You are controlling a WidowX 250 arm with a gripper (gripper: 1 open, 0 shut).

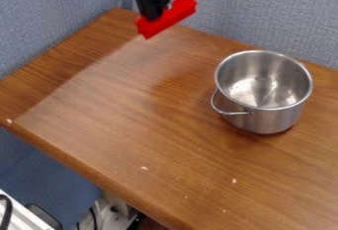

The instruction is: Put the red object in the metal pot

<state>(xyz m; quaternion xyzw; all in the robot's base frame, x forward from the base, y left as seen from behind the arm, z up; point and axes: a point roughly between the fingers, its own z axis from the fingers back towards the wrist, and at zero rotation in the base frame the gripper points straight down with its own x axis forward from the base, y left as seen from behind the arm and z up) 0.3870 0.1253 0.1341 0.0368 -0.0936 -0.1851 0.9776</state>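
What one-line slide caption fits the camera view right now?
Gripper shut on the red block, held above the wooden table, with the empty metal pot to the right.

The gripper (153,5) is cut off by the top edge just left of centre, so only its dark lower part shows and nothing of the arm above it. Its fingertips are dark and small against the red object (168,16), and the part of that block under them is hidden. The table (106,106) runs out of view at the right edge. Clutter (27,214) under the near left corner is too dim to identify.
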